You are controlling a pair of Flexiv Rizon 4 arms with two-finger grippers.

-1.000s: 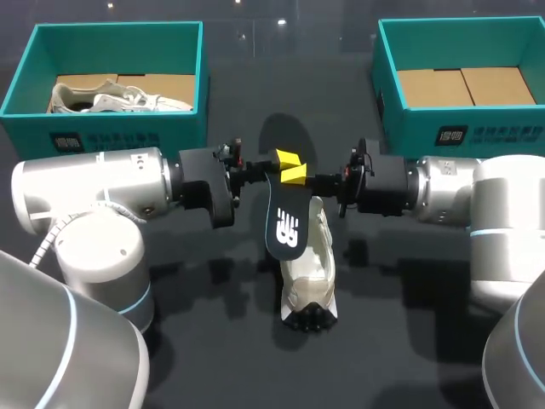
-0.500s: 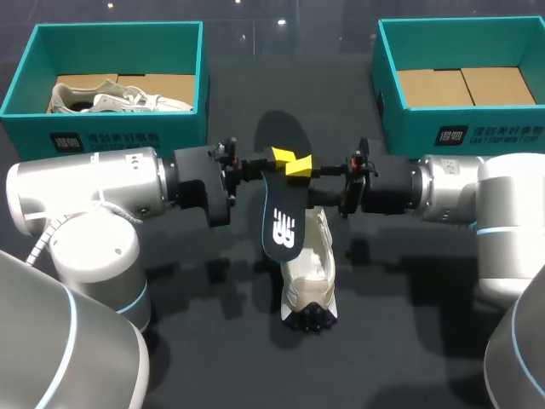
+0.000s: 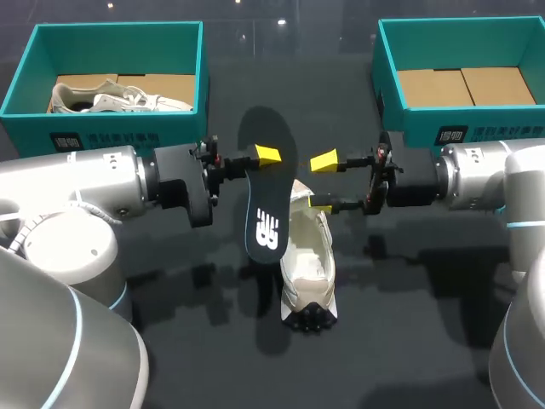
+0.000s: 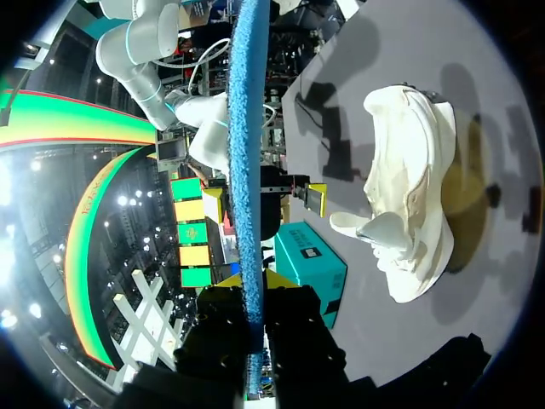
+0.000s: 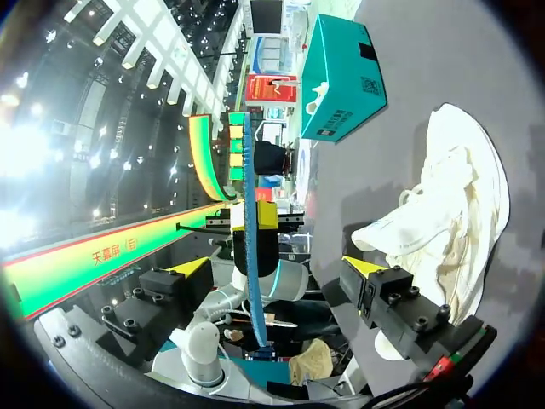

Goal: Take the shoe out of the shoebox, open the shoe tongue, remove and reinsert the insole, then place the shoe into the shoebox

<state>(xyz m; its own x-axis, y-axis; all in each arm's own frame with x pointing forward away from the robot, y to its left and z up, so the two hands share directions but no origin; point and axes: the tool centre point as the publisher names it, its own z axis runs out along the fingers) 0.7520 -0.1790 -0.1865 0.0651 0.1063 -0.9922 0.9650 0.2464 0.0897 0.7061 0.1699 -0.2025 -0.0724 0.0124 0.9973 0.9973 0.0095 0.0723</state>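
The held insole [image 3: 266,196] and the white shoe [image 3: 308,264] under it block the middle. A gap lies between the insole and the right gripper [image 3: 323,181]. The left shoebox [image 3: 102,128] and the right shoebox [image 3: 409,128] wall the far corners. There is room to pass over the near table [image 3: 400,341].

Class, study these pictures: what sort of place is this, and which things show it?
Likely a robot test bench for shoe handling: a dark table with a teal left shoebox and right shoebox, and the left gripper holding an insole near a white shoe.
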